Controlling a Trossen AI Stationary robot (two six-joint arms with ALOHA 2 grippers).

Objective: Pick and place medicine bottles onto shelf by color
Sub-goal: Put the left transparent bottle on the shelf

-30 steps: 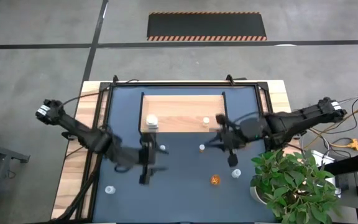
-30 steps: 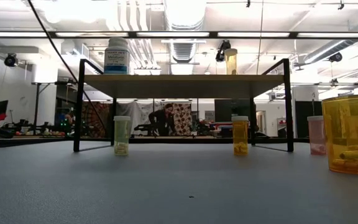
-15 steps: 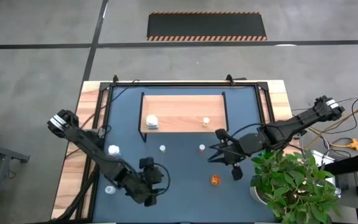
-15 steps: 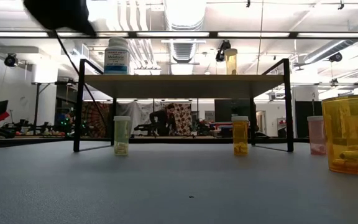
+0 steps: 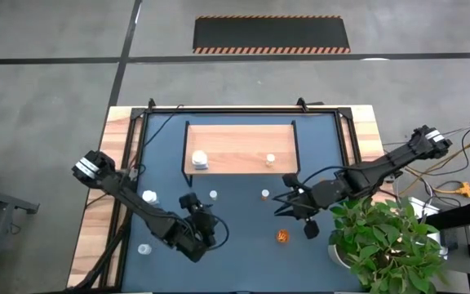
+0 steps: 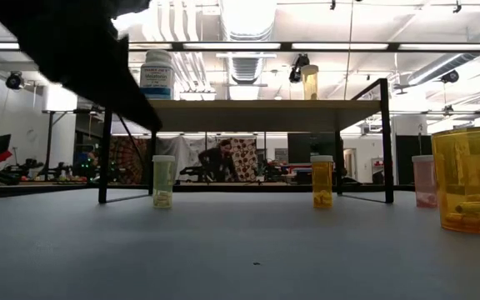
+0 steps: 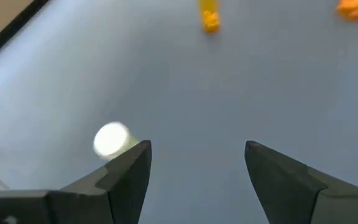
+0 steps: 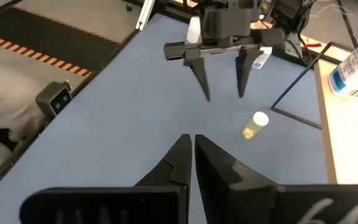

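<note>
The light-wood shelf [image 5: 239,147] stands at the table's far middle, with a white bottle [image 5: 200,160] and a small amber bottle [image 5: 271,158] on top. On the blue tabletop, pale-capped bottles stand in front of the shelf [image 5: 213,195] [image 5: 264,194]. An orange bottle [image 5: 282,236] lies nearer, and white ones stand off to the left. My left gripper [image 5: 201,230] [image 7: 197,165] is open and empty over the table, the pale-capped bottle [image 7: 112,138] just outside one finger. My right gripper [image 5: 279,206] [image 8: 191,155] is shut and empty, facing the left one.
A green potted plant [image 5: 382,241] stands at the near right corner, close to my right arm. In the low view the shelf's black legs [image 6: 104,142] [image 6: 385,142] frame bottles standing under it, and a large orange bottle [image 6: 471,179] stands close at the right.
My right gripper has drawn back from the shelf's front toward the table's near edge. My left arm has swung away from the white bottle farther back on the left, which now shows, and has come down into the low view's upper left. The bottles have kept still.
</note>
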